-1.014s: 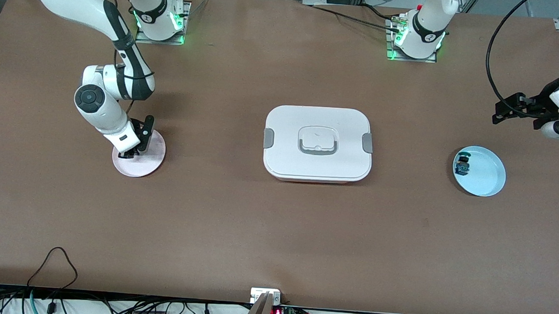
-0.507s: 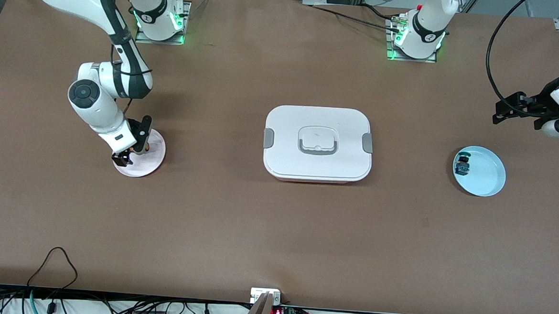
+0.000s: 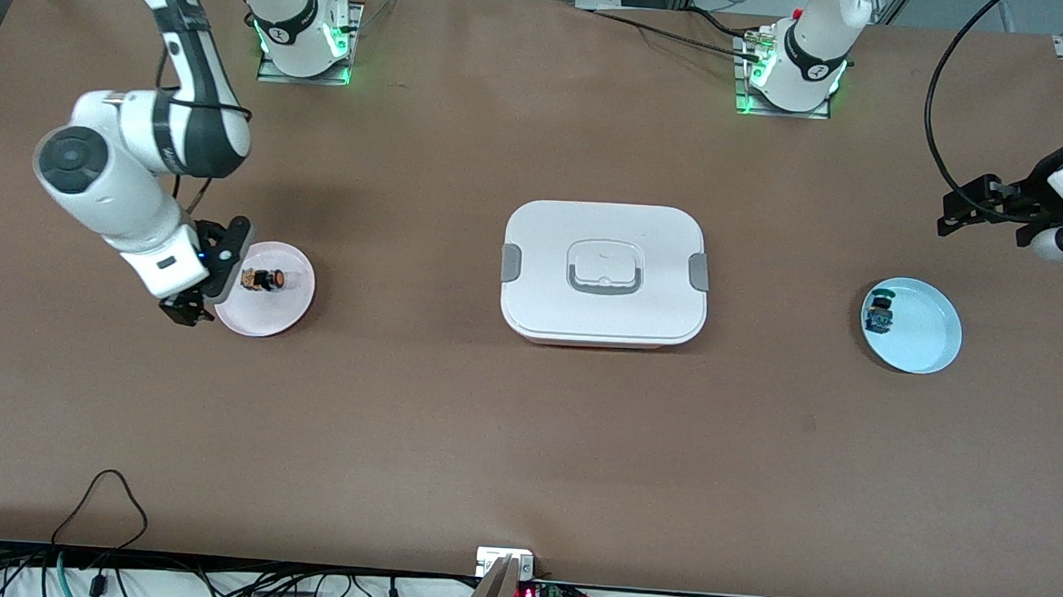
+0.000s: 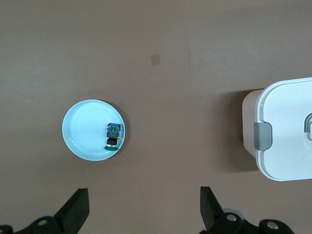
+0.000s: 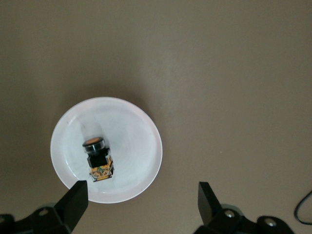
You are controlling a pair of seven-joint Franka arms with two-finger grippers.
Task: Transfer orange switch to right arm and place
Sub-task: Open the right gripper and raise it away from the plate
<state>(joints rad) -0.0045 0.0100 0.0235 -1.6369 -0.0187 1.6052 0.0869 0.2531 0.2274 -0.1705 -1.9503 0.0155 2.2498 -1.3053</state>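
The orange switch (image 3: 264,279) lies on its side on the pale pink plate (image 3: 267,319), free of any grip. In the right wrist view the switch (image 5: 97,158) shows its black body and round orange cap on the plate (image 5: 134,141). My right gripper (image 3: 187,306) hangs open over the plate's edge toward the right arm's end of the table, and its own view shows the gripper (image 5: 141,201) with nothing between the fingers. My left gripper (image 3: 959,212) waits open over the table at the left arm's end, empty in its own view (image 4: 145,204).
A white lidded box (image 3: 604,270) stands mid-table, partly seen as the box (image 4: 287,131) in the left wrist view. A light blue plate (image 3: 929,342) near the left arm holds a small part with a blue-green cap (image 3: 879,315), which also shows on that plate (image 4: 83,131) as the small part (image 4: 113,136).
My right gripper opened, left the orange switch on the pink plate, and rose away toward the right arm's end of the table. The left arm has not moved.
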